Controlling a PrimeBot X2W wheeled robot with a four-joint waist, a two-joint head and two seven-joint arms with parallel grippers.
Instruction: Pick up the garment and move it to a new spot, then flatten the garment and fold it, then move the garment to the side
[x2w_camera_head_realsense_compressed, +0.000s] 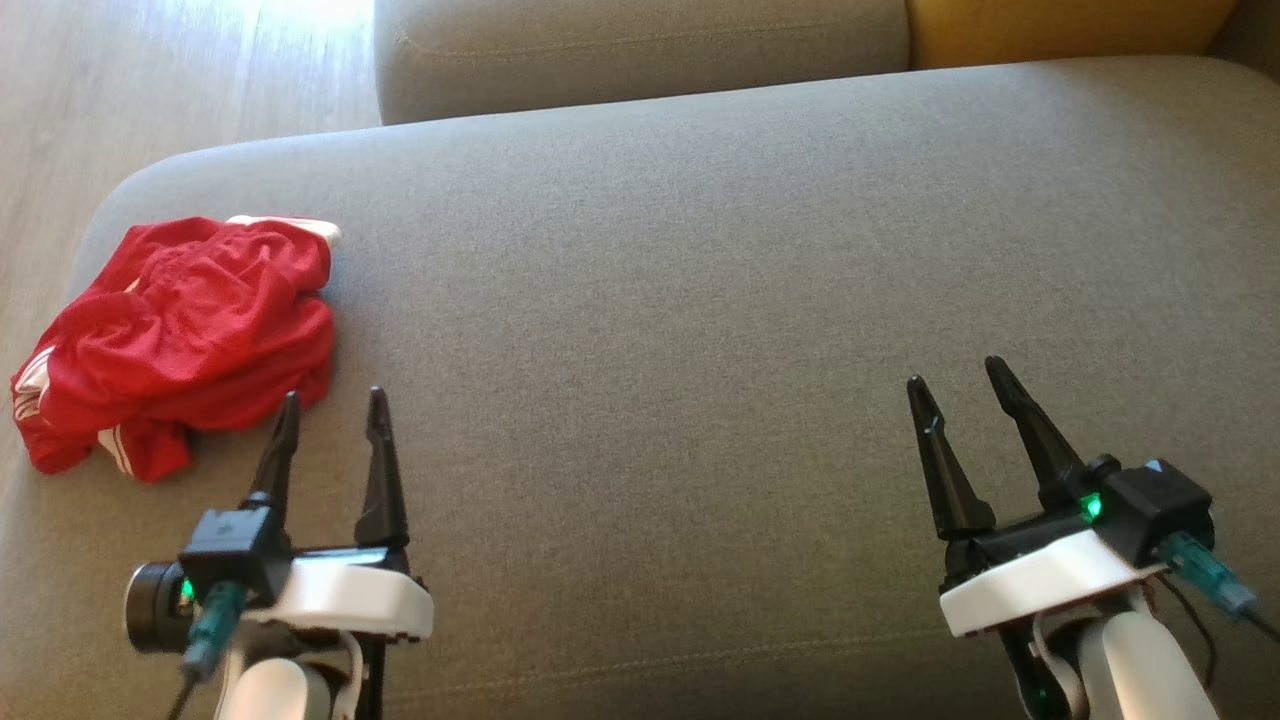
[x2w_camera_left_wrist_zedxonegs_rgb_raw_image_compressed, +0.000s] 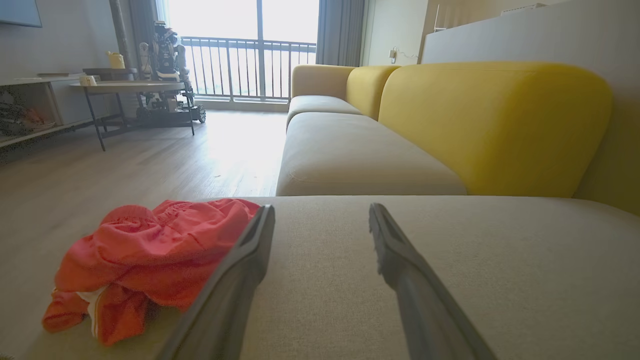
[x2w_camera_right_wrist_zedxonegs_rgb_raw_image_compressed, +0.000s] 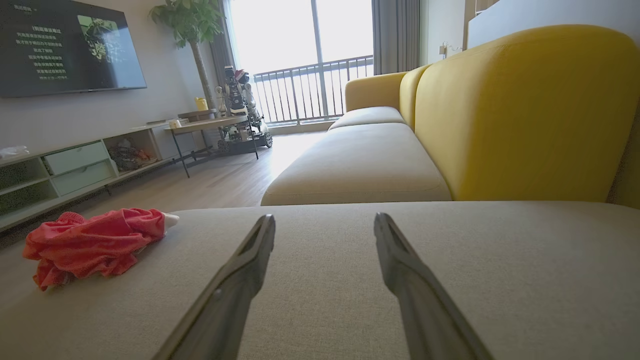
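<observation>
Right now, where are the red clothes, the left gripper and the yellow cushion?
red clothes (x2w_camera_head_realsense_compressed: 185, 330): head view, middle of the crumpled pile.
left gripper (x2w_camera_head_realsense_compressed: 333, 397): head view, midway between its open fingertips.
yellow cushion (x2w_camera_right_wrist_zedxonegs_rgb_raw_image_compressed: 525, 115): right wrist view, its front face.

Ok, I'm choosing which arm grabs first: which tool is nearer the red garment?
Left. The left tool is right beside the red garment, at its near edge; the right tool is far off across the grey cushion.
</observation>
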